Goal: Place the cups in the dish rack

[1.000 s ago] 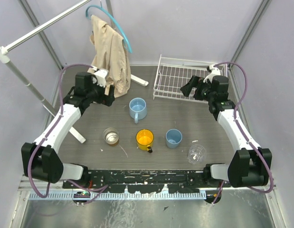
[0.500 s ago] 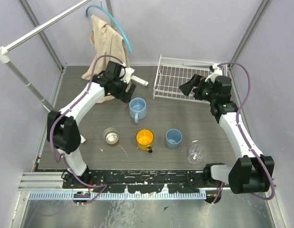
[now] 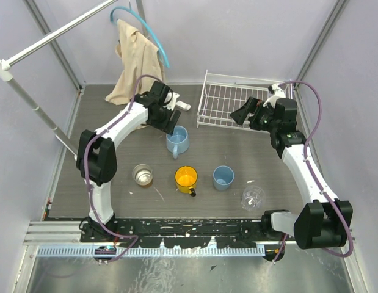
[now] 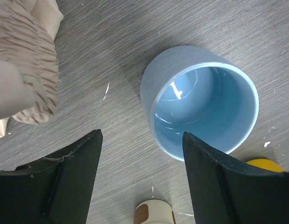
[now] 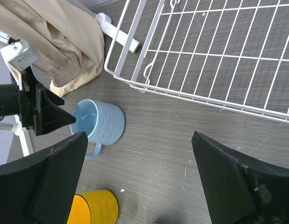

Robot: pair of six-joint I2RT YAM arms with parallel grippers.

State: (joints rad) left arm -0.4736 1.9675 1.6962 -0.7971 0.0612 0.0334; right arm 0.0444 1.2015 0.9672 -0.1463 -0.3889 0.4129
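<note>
Light blue handled mug (image 4: 200,107): upright on the table (image 3: 115,165), long axis vertical, mouth up, standing left of the dish rack (image 3: 202,101) and apart from it. Its handle sits on the side turned away from the rack. The outer wall is faintly ribbed and the interior is glossy with a bright reflection. Left gripper (image 4: 140,140): jaws apart, black fingers poised just over the mug's rim, nothing held between them. Right gripper (image 5: 138,140): jaws spread wide, empty, above the rack's near edge. The rack is a white wire grid, rectangular, with low raised sides, and holds no cups. In a row nearer the arm bases, all upright and apart from one another: silvery metal cup (image 3: 142,174), yellow-orange mug (image 3: 186,178) with its dark handle toward the near edge, small light blue tumbler (image 3: 223,176), clear glass cup (image 3: 253,196). Table surface is dark grey with a wood-grain texture. A beige garment (image 3: 140,61), gathered at its hem, hangs beyond the left gripper.
</note>
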